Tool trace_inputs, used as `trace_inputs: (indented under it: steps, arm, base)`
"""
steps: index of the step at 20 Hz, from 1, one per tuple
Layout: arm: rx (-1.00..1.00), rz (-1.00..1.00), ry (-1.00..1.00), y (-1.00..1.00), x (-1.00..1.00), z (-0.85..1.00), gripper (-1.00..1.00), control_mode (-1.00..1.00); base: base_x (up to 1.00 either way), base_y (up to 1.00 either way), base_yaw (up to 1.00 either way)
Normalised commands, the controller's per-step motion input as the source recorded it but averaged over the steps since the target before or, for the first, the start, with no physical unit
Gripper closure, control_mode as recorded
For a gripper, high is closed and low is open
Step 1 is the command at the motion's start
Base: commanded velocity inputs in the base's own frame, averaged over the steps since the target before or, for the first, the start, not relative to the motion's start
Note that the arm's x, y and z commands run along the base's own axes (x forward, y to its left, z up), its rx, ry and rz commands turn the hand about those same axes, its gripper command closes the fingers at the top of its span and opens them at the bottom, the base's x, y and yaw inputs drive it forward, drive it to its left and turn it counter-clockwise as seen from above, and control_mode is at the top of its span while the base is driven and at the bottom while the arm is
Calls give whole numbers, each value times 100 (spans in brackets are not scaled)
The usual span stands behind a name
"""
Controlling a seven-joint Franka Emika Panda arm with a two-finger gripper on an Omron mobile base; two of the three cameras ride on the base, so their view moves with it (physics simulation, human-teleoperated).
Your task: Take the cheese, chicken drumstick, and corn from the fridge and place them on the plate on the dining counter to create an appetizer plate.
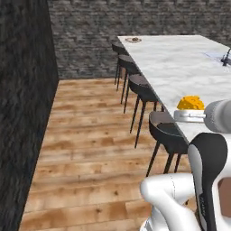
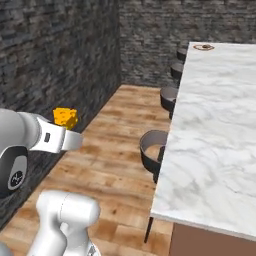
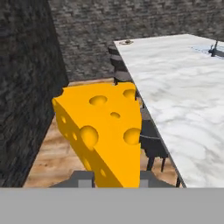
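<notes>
Clamping the cheese [image 3: 101, 131], the claw [image 3: 111, 178] holds its wedge upright, holed face toward the camera.

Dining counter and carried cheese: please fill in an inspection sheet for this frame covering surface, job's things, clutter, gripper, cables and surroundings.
Surface: dining counter, white grey-veined marble, runs ahead along the robot's right.
Job's things: cheese, a yellow-orange wedge with holes, held in the air short of the counter; plate at the counter's far end, too small to tell what is on it.
Clutter: a dark item at the counter's right edge, unclear what it is.
Gripper: gripper shut on the cheese.
Cables: nothing seen.
Surroundings: dark stools along the counter, wood floor, dark brick walls.
</notes>
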Motion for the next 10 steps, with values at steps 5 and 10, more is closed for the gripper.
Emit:
trace_inputs:
  steps: [5, 10]
  arm:
    - [0, 0, 0, 0, 0, 0, 100, 100]
    - [0, 0, 0, 0, 0, 0, 100, 100]
  base:
    - [92, 93, -42]
    - [100, 75, -40]
